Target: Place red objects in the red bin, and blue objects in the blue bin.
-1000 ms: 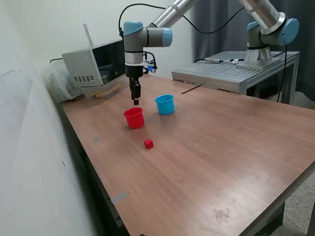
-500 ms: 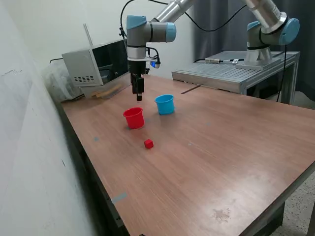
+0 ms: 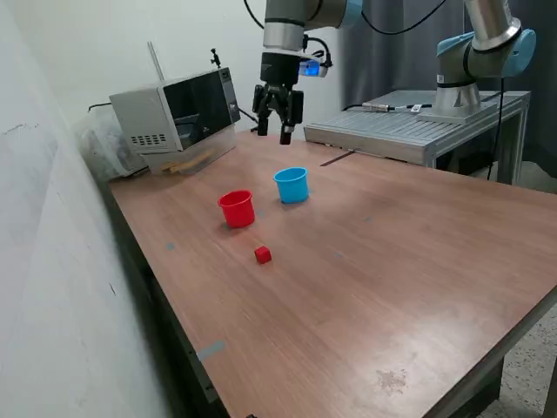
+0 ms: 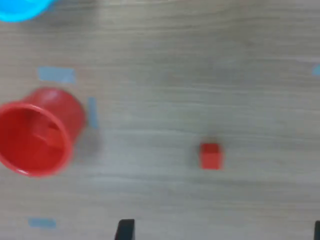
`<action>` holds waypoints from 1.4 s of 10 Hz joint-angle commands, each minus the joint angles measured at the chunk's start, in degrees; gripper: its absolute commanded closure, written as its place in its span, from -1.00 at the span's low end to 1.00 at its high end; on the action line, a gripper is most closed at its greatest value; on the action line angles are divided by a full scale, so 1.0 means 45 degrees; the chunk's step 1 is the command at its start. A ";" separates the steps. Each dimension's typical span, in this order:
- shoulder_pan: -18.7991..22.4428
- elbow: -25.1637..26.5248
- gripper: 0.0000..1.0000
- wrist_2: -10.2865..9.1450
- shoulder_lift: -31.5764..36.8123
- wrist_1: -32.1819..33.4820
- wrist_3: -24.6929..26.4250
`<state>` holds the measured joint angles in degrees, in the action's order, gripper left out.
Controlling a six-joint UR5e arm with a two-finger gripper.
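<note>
The red bin (image 3: pixel 237 209) is a small red cup standing on the wooden table, and the blue bin (image 3: pixel 291 185) is a light-blue cup just to the exterior view's right of it. One red cube (image 3: pixel 263 254) lies on the table in front of the red cup. My gripper (image 3: pixel 273 129) hangs high above the table, nearer the exterior camera than both cups, open and holding nothing. The wrist view shows the red cup (image 4: pixel 35 132) with a faint red shape inside, the red cube (image 4: pixel 210 155) apart from it, and an edge of the blue cup (image 4: pixel 20 7). No blue cube is in view.
A grey microwave-like box (image 3: pixel 174 109) stands at the back on the exterior view's left. A metal platform (image 3: pixel 409 131) carrying a second arm's base (image 3: pixel 479 61) is at the back right. Blue tape marks (image 4: pixel 56 75) lie on the table near the red cup.
My gripper has risen from just over the red cup and swung toward the exterior view's right. Its fingers now stand spread. The cups and the red cube have not moved.
</note>
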<state>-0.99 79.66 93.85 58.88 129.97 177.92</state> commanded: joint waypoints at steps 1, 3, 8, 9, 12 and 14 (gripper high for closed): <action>0.0861 0.0168 -1.00 -0.0016 0.0431 0.0023 -0.0105; 0.0864 0.0148 -1.00 -0.0442 0.0315 0.0082 -0.0105; 0.0844 -0.2053 -1.00 -0.0642 -0.2568 0.0277 -0.0105; 0.0844 -0.2658 -1.00 -0.0622 -0.3543 0.0316 -0.0105; 0.0825 -0.3151 -1.00 -0.0622 -0.4839 0.0784 -0.0086; 0.0805 -0.3677 -1.00 -0.0602 -0.5367 0.0805 -0.0086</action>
<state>2.71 64.81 91.08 36.73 133.32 177.53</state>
